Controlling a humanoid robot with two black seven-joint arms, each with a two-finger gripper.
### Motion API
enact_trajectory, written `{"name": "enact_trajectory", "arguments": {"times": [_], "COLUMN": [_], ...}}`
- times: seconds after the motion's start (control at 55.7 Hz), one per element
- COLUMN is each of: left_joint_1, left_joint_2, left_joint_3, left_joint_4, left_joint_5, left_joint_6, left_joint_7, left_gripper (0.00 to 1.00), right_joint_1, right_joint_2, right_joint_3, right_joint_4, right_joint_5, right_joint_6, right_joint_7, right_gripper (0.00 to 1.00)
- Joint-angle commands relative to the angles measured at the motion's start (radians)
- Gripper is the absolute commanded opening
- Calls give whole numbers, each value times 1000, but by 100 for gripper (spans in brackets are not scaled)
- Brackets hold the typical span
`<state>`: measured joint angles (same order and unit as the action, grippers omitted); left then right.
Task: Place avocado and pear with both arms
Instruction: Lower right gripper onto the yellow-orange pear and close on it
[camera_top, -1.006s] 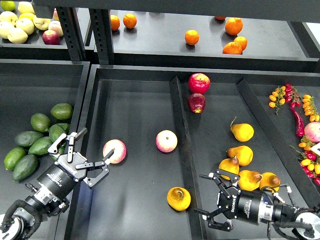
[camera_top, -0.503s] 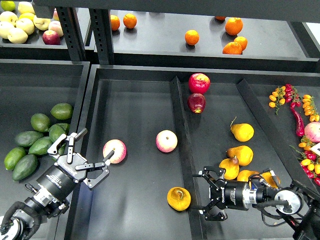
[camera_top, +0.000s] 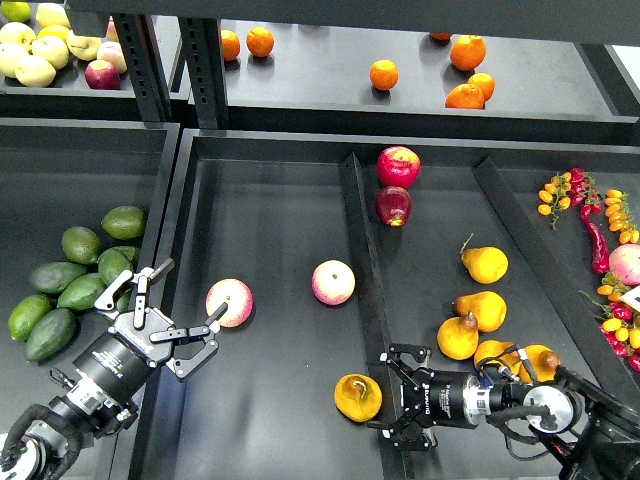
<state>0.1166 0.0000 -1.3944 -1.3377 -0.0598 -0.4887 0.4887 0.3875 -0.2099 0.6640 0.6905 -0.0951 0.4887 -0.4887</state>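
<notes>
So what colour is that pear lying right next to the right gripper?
Orange-yellow, with a brownish dimple: the pear by the right gripper, seen in the head view.

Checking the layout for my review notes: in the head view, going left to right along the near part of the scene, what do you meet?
Avocados → left gripper → near apple → second apple → pear → right gripper → pile of pears.

Shop-style produce display: black metal shelving (camera_top: 150, 60) with divided black trays (camera_top: 280, 200). Loose round oranges (camera_top: 383, 74) on the shelf beyond both grippers; green oval avocados (camera_top: 80, 245) left of the left gripper (camera_top: 165, 315); yellow stemmed pears (camera_top: 484, 263) above the right gripper (camera_top: 392, 398).
</notes>
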Motion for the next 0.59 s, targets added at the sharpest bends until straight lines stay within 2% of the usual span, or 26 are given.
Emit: {"name": "enact_trajectory", "arguments": {"times": [0.0, 0.216, 0.575], "left_joint_1": [0, 2, 2], "left_joint_2": [0, 0, 0], "left_joint_3": [0, 3, 5], "left_joint_4": [0, 0, 2], "left_joint_5": [0, 0, 0], "left_joint_6": [0, 0, 0], "left_joint_7": [0, 0, 0], "left_gripper": [99, 99, 99], "right_joint_1": [11, 16, 16], "right_joint_2": [17, 24, 69], "right_joint_3": [8, 9, 11], "right_joint_4": [-23, -39, -75], "right_joint_5": [0, 0, 0], "right_joint_6": [0, 0, 0], "right_joint_7": [0, 0, 0], "right_gripper": [94, 93, 85]}}
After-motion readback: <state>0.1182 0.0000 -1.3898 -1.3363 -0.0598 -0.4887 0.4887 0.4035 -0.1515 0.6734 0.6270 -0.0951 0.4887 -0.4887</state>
